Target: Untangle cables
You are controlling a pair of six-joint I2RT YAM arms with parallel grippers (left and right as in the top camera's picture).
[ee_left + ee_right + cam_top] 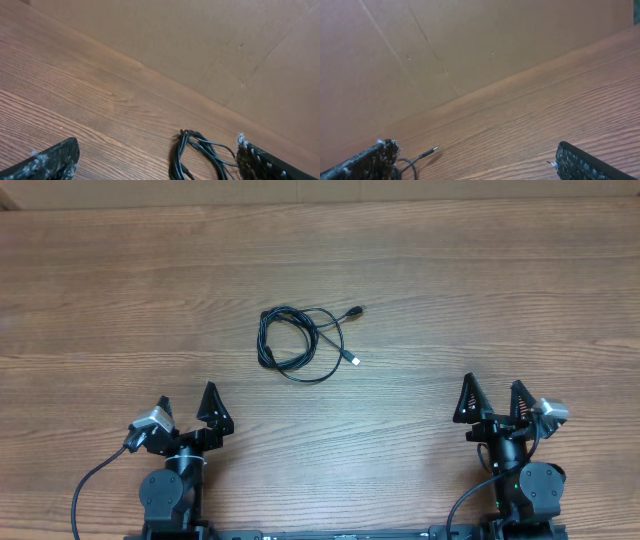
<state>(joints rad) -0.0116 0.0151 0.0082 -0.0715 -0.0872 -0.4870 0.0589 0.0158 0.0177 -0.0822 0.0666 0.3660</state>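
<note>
Firstly, overhead: my left pincer (186,392) and right pincer (492,381) sit at the near edge of the bench (450,280), each with jaws spread wide and holding nothing. The cables (300,345) lie in a loose coiled tangle mid-bench, well apart from both pincers, with two plug ends pointing toward my right side.

Left wrist view: the coil (192,150) shows ahead on the bench, just inside my right-hand finger (265,162), not touching it.

Right wrist view: only one silver-tipped plug (427,151) shows, near my left-hand finger (372,160).
</note>
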